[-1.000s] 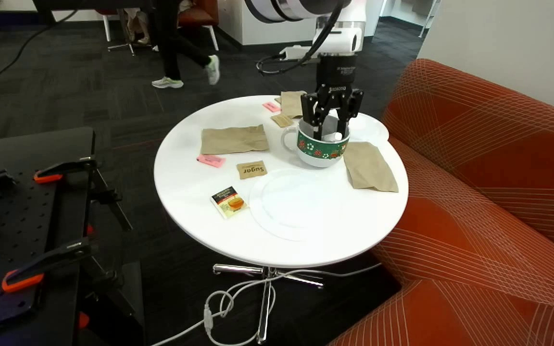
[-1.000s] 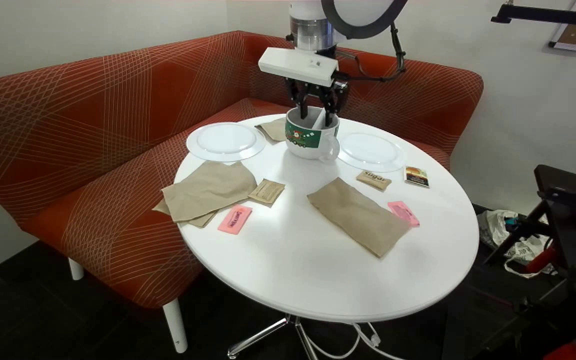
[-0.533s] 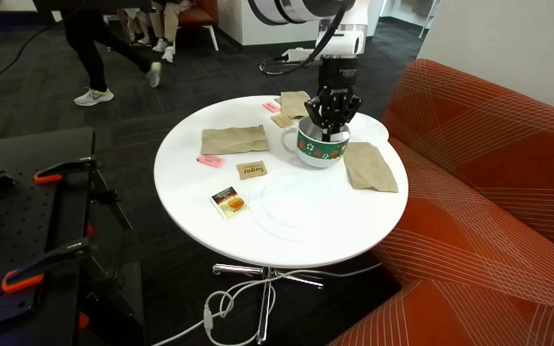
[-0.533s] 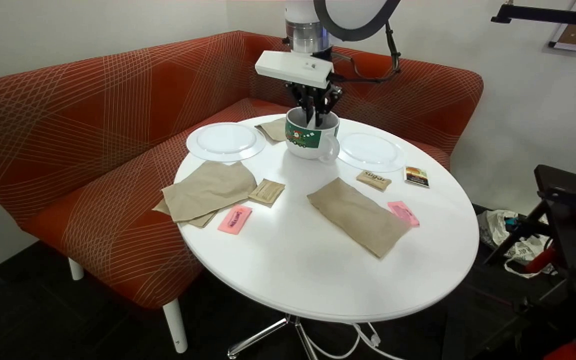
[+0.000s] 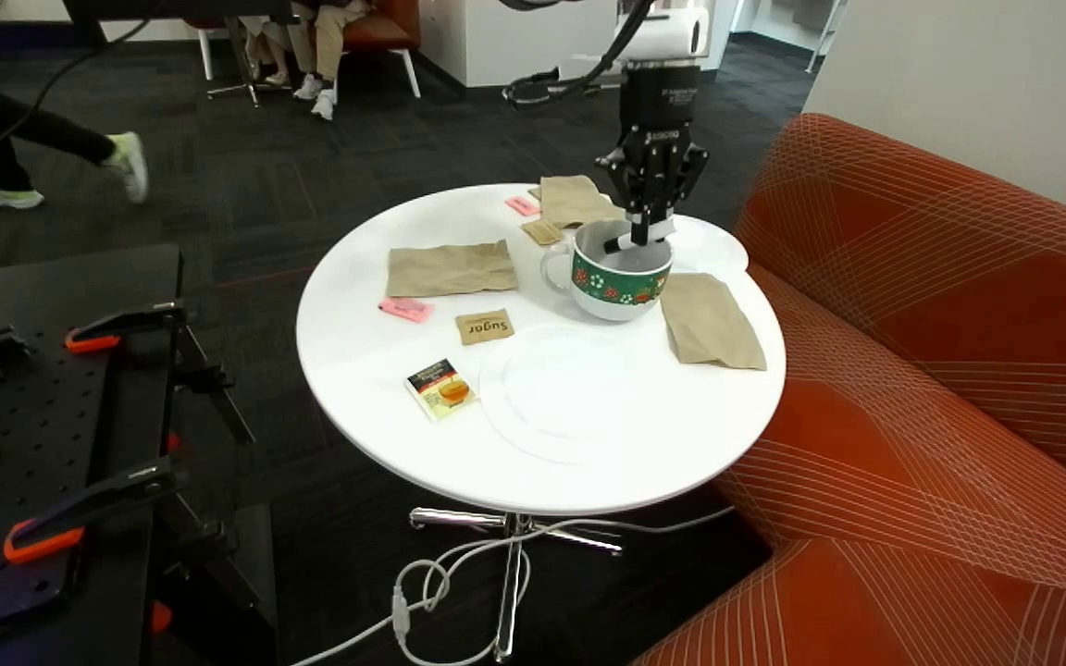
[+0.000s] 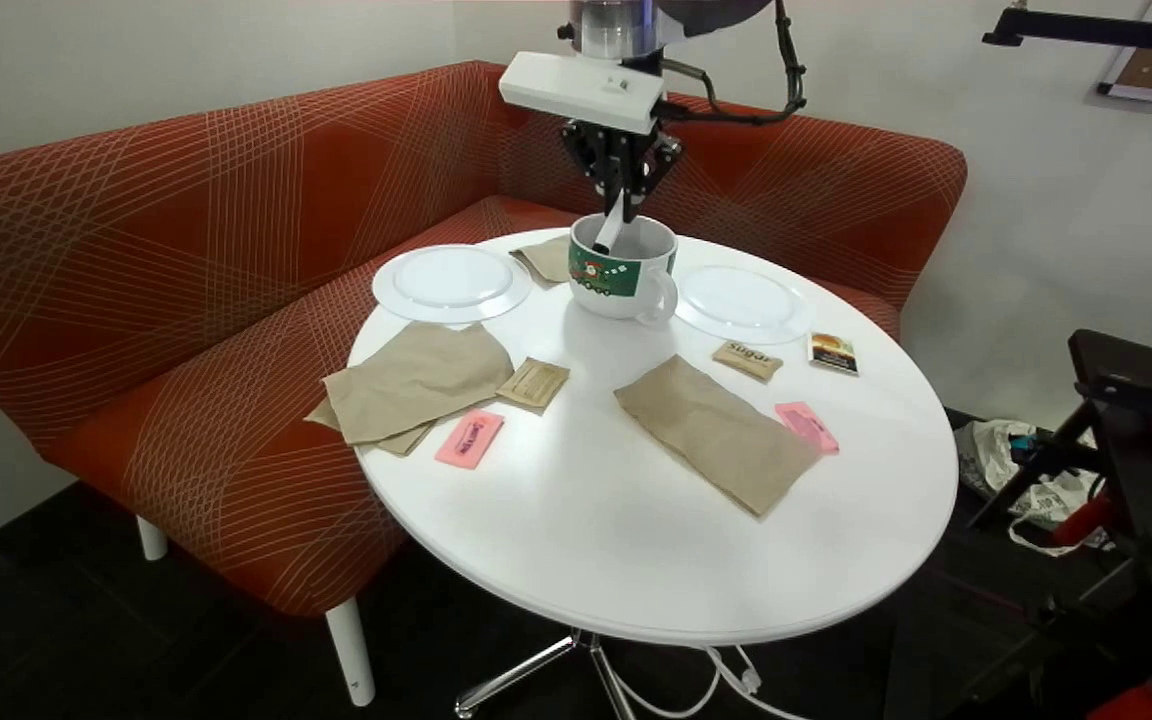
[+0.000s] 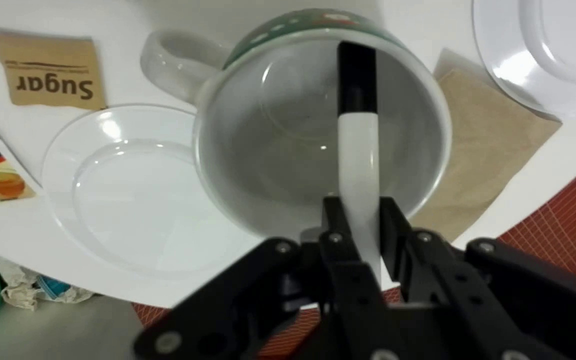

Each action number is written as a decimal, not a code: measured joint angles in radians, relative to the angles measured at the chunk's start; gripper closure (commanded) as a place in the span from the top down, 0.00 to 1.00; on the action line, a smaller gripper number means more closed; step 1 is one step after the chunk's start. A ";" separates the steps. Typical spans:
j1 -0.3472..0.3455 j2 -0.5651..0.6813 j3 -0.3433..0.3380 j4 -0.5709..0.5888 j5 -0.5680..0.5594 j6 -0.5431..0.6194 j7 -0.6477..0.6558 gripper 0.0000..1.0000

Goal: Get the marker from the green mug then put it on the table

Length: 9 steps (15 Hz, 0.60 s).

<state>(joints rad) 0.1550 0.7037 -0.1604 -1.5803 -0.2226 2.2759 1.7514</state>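
Note:
The marker (image 7: 358, 150) is slim and white with a black end. My gripper (image 7: 358, 207) is shut on its white body, one finger on each side. In both exterior views the gripper (image 5: 649, 231) is just above the opening of the green mug (image 5: 616, 287). The marker (image 6: 610, 226) tilts, its black end lower and seen against the mug's white inside. Whether that end is still below the rim I cannot tell. The mug (image 6: 604, 275) stands upright on the round white table (image 6: 586, 520), handle to one side.
Clear plates (image 6: 451, 283) lie near the mug. Brown napkins (image 5: 713, 319), a sugar packet (image 5: 485, 326), pink packets (image 6: 470, 438) and a tea packet (image 5: 440, 388) are spread over the tabletop. An orange-red sofa (image 6: 236, 230) runs along the table's side.
The jaws have come together on the marker. My gripper has then risen, lifting the marker from deep in the mug up to its opening. A person in the background has walked left.

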 measured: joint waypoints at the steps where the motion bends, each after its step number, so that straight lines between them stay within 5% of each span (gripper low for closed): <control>1: 0.008 -0.029 -0.007 -0.016 -0.007 0.000 0.002 0.05; 9: 0.053 -0.312 0.016 -0.194 -0.050 -0.042 0.001 0.05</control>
<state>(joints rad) 0.2084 0.3919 -0.1449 -1.7745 -0.2722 2.2337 1.7526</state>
